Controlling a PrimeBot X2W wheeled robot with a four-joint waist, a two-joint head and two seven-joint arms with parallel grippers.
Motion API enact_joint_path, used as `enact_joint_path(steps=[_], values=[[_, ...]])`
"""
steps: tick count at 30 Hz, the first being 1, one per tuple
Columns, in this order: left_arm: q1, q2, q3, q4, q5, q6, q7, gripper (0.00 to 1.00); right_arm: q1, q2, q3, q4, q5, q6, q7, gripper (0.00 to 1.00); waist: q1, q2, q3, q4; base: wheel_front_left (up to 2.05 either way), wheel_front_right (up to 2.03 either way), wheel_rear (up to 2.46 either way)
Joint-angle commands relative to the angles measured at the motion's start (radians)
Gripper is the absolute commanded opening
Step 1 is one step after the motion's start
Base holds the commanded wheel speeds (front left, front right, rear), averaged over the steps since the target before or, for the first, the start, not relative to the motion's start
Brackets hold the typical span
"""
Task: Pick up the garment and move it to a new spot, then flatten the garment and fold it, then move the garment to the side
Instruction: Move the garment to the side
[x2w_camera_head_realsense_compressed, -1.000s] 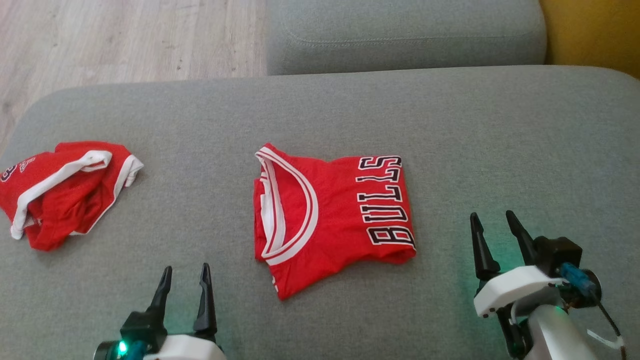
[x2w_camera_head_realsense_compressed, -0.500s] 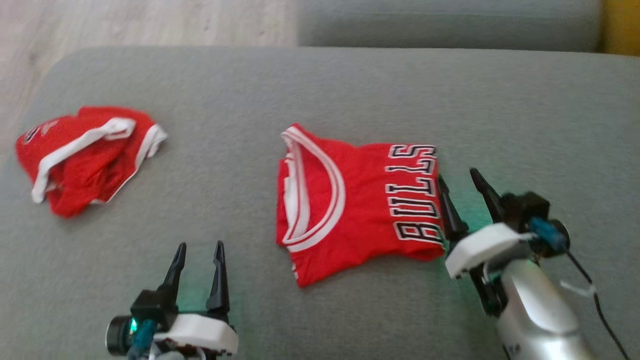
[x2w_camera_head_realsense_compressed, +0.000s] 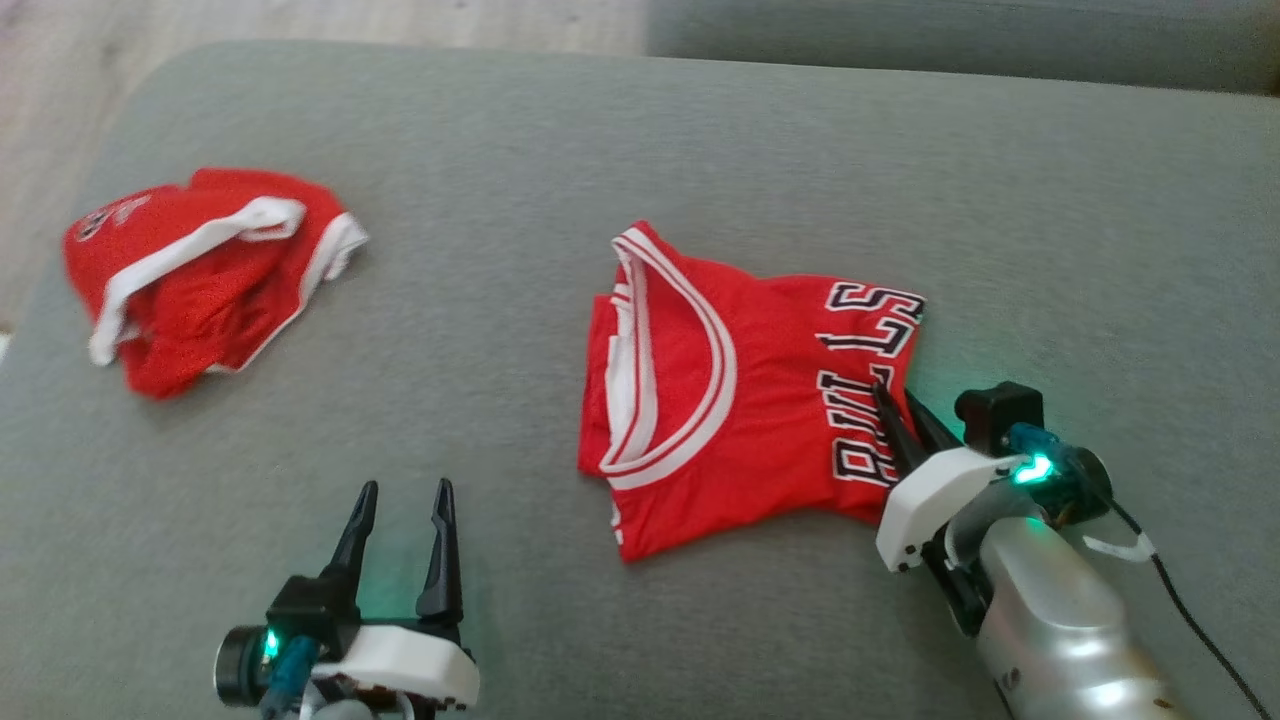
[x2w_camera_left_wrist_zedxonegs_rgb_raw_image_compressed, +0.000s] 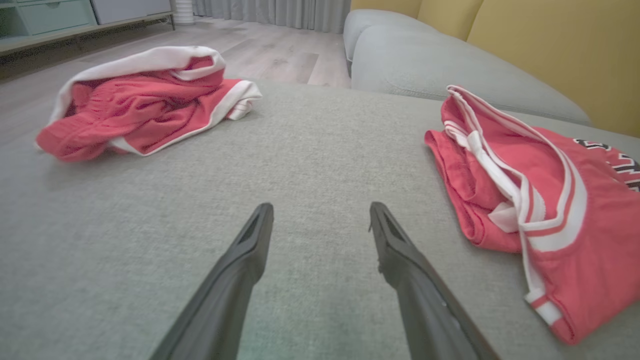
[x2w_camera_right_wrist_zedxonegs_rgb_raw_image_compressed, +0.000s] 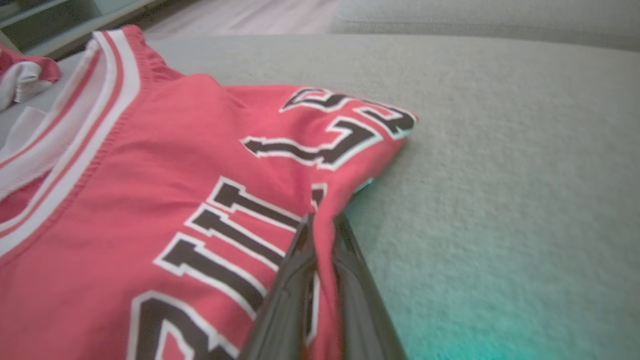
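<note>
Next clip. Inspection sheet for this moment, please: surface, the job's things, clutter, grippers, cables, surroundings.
Surface: grey sofa cushion, plain fabric, bare around the garments.
Job's things: red jersey, folded, lying flat; its lettered edge is lifted where it is pinched.
Clutter: crumpled red garment with white trim, at the robot's left, apart from the jersey.
Grippers: right gripper shut on the jersey's lettered edge, with fabric between its fingers; left gripper open over bare cushion, holding nothing.
Cables: black cable trailing from the right wrist, off the jersey.
Surroundings: wood floor, second grey cushion, yellow backrest.
</note>
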Motion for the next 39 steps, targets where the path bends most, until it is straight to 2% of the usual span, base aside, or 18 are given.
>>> enact_joint_path(steps=[1,4,14,18,22,25,29,36,39], values=[[-0.036,0.003,0.03,-0.032,0.006,0.001,-0.007,1.0,0.015,-0.004,0.015,0.012,-0.002,-0.001,-0.009,0.0,0.0,0.0,-0.006,-0.038,0.0,0.0,0.0],[-0.038,0.003,0.033,-0.035,0.008,-0.003,-0.007,1.0,0.002,-0.004,0.008,0.006,-0.003,-0.001,-0.023,0.0,0.0,0.0,-0.015,-0.122,0.0,0.0,0.0],[-0.071,0.003,0.019,-0.033,0.018,-0.018,-0.007,1.0,0.042,-0.004,0.054,-0.114,0.027,-0.001,-0.03,0.0,0.0,0.0,-0.026,-0.48,0.0,0.0,0.0],[-0.082,0.003,0.007,-0.026,0.021,-0.025,-0.007,1.0,0.069,-0.004,0.057,-0.148,0.037,-0.001,-0.031,0.0,0.0,0.0,-0.024,-0.583,0.0,0.0,0.0],[-0.092,0.003,-0.007,-0.021,0.028,-0.031,-0.007,1.0,0.09,-0.004,0.05,-0.18,0.049,-0.001,-0.031,0.0,0.0,0.0,-0.017,-0.656,0.0,0.0,0.0],[-0.096,0.003,-0.019,-0.023,0.045,-0.034,-0.007,1.0,0.103,-0.004,0.048,-0.202,0.052,-0.001,-0.031,0.0,0.0,0.0,-0.009,-0.698,0.0,0.0,0.0],[-0.111,0.003,-0.044,-0.012,0.051,-0.043,-0.007,1.0,0.115,-0.004,0.019,-0.225,0.034,-0.001,-0.031,0.0,0.0,0.0,0.005,-0.705,0.0,0.0,0.0],[-0.104,0.003,-0.07,-0.009,0.068,-0.051,-0.007,1.0,0.049,-0.005,0.001,-0.239,-0.038,-0.001,-0.031,0.0,0.0,0.0,0.02,-0.7,0.0,0.0,0.0],[-0.104,0.003,-0.075,-0.012,0.07,-0.051,-0.007,1.0,-0.021,-0.023,-0.008,-0.206,-0.069,-0.001,-0.029,0.0,0.0,0.0,0.045,-0.665,0.0,0.0,0.0]])
